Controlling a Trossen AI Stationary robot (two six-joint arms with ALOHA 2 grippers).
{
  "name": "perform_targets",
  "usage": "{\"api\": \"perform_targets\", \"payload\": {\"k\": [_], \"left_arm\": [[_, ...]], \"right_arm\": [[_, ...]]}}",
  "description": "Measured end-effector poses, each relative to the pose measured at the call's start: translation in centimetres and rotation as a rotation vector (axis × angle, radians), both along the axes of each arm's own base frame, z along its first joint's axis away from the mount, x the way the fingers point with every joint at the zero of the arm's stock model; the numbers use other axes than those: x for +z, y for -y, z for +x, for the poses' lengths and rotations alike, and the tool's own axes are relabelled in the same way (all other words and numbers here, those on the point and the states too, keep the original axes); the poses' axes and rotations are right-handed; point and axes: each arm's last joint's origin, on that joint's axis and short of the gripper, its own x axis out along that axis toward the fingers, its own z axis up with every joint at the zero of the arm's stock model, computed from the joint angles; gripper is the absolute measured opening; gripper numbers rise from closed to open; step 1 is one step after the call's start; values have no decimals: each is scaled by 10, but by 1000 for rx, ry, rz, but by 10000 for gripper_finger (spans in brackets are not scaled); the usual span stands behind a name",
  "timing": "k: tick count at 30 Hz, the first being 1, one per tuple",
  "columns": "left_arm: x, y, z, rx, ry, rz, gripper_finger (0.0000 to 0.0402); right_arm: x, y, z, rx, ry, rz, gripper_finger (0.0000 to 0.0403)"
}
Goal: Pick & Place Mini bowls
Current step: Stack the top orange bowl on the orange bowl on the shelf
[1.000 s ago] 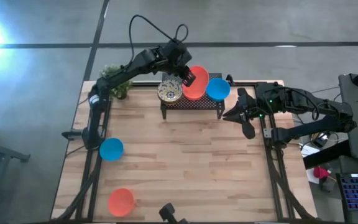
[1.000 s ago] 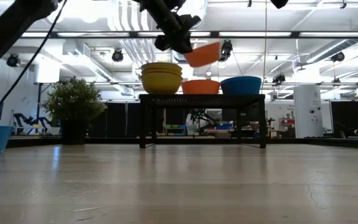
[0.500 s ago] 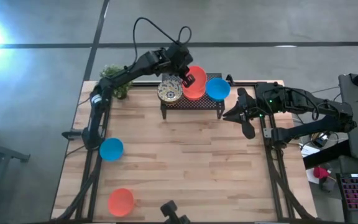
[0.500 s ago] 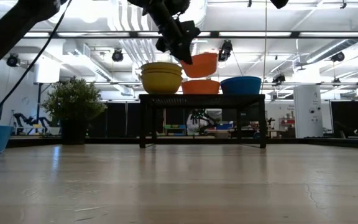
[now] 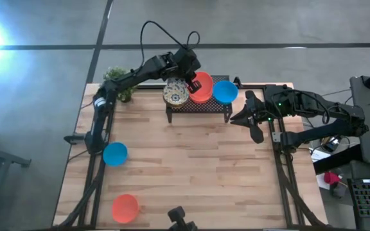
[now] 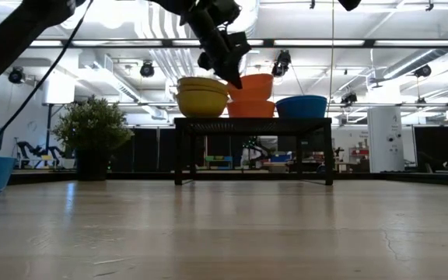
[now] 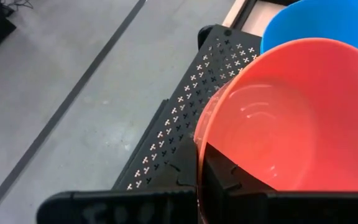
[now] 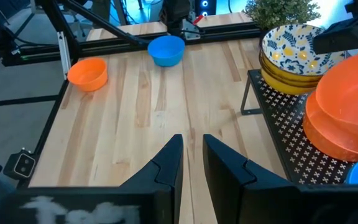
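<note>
My left gripper (image 5: 191, 82) is shut on an orange-red mini bowl (image 6: 251, 84). It holds the bowl right over a second orange-red bowl (image 6: 251, 109), which stands on the black mesh rack (image 5: 198, 104) at the table's far edge. Also on the rack are a stack of cream patterned bowls (image 5: 175, 94) and a blue bowl (image 5: 225, 92). Another blue bowl (image 5: 115, 154) and another orange-red bowl (image 5: 125, 208) rest on the table at the left. My right gripper (image 8: 191, 162) waits right of the rack, slightly open, with nothing between its fingers. My left gripper pinches the held bowl's rim (image 7: 199, 140), one finger inside the bowl (image 7: 229, 180) and one outside (image 7: 179, 177). The fingers slant down from the table's left onto the rim's left side. The bowl sits level, mouth up, in or just above the lower bowl; whether they touch I cannot tell.
A small green potted plant (image 5: 119, 80) stands at the far left corner, left of the rack. The wooden tabletop (image 5: 198, 173) lies bare between the rack and the near edge. A dark object (image 5: 180, 218) sits at the near edge.
My left gripper has come down toward the rack with the orange-red bowl and rolled its wrist. The bowl, tilted and well above the rack a second ago, now sits level right over the other orange-red bowl.
</note>
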Motion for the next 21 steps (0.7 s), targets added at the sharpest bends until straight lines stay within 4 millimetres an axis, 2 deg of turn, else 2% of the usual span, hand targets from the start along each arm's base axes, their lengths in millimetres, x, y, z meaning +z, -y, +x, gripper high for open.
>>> {"api": "perform_targets", "payload": {"k": [21], "left_arm": [[2, 1, 3, -28, 38, -8, 0]], "right_arm": [[0, 0, 0, 0, 0, 0, 57]]}}
